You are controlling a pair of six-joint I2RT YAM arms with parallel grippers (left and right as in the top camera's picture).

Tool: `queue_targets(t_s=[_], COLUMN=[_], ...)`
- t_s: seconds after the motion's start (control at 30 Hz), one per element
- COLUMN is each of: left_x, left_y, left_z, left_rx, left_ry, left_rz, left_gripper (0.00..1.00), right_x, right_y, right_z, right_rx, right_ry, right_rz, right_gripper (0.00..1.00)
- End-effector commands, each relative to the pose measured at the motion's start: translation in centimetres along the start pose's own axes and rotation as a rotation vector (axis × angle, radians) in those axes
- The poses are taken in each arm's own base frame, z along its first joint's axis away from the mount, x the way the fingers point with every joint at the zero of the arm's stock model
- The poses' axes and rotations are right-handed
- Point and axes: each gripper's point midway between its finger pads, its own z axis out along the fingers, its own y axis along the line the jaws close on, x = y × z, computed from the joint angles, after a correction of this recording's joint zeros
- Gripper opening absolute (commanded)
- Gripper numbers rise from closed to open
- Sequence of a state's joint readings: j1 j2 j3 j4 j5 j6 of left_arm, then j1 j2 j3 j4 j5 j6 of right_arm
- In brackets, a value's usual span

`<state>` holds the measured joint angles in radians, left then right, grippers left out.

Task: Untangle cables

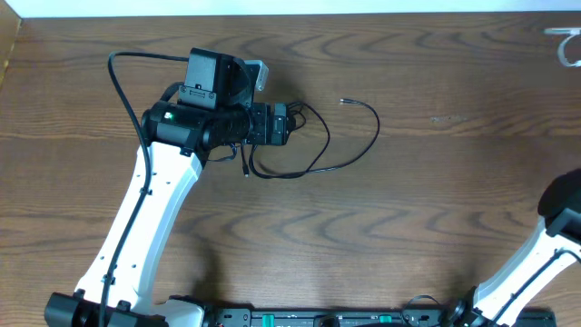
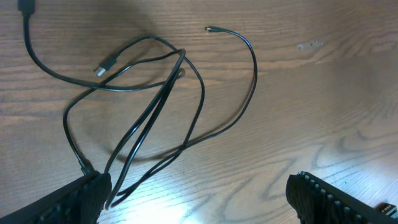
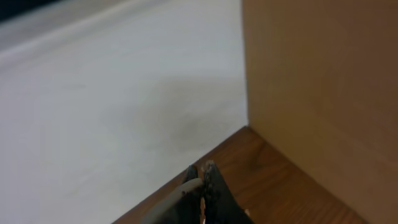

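The black cables [image 1: 318, 145] lie tangled in loose loops on the wooden table, just right of my left gripper [image 1: 289, 123]. In the left wrist view the cables [image 2: 186, 81] cross each other near the middle. A small silver plug [image 2: 102, 67] lies at the upper left and a thin bare end [image 2: 208, 28] at the top. My left gripper [image 2: 199, 190] is wide open well above the table, and its left finger is beside the lowest loops. My right gripper [image 3: 203, 177] is shut on a white cord, far from the cables. A white cord loop [image 1: 566, 44] lies at the far right edge.
The right arm [image 1: 558, 227] sits at the table's lower right corner. Its wrist view shows the table's edge [image 3: 186, 180], a white wall beyond it, and an upright wooden panel [image 3: 317, 81] on the right. The left arm's own thick black cord [image 1: 123, 82] loops at the left.
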<state>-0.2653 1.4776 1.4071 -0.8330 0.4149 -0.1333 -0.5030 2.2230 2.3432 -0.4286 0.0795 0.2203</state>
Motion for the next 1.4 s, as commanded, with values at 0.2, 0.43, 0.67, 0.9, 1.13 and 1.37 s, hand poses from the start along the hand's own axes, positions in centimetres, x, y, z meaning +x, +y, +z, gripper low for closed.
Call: queue_targets(t_s=[0.2, 0.43, 0.67, 0.9, 1.13, 1.37], left_x=[-0.8, -0.6, 0.2, 2.2, 4.2, 8.2], left_y=[-0.4, -0.3, -0.1, 3.4, 7.6, 8.2], left_z=[-0.8, -0.8, -0.8, -1.8, -3.7, -2.6], left_rx=[-0.002, -0.004, -0.012, -0.092, -0.143, -0.124], left_ry=[-0.028, -0.023, 0.01, 0.095, 0.168, 0.301], left_rz=[0.02, 0.018, 0.078, 0.073, -0.047, -0.012], left_gripper=[0.95, 0.95, 0.95, 0.94, 0.88, 0.78], right_x=[13.4, 16.1, 14.5, 18.0, 25.6, 29.6], right_y=[-5.5, -3.6, 4.3, 13.5, 20.5, 23.7], right_z=[6.5, 4.5, -3.5, -14.6, -22.0, -24.9], right_rx=[0.202, 0.079, -0.345, -0.827, -0.919, -0.829], right_ry=[0.277, 0.442, 0.609, 0.922, 1.152, 1.19], right_rz=[-0.021, -0.024, -0.022, 0.039, -0.239, -0.461], right_gripper=[0.88, 0.99, 0.99, 0.99, 0.99, 0.99])
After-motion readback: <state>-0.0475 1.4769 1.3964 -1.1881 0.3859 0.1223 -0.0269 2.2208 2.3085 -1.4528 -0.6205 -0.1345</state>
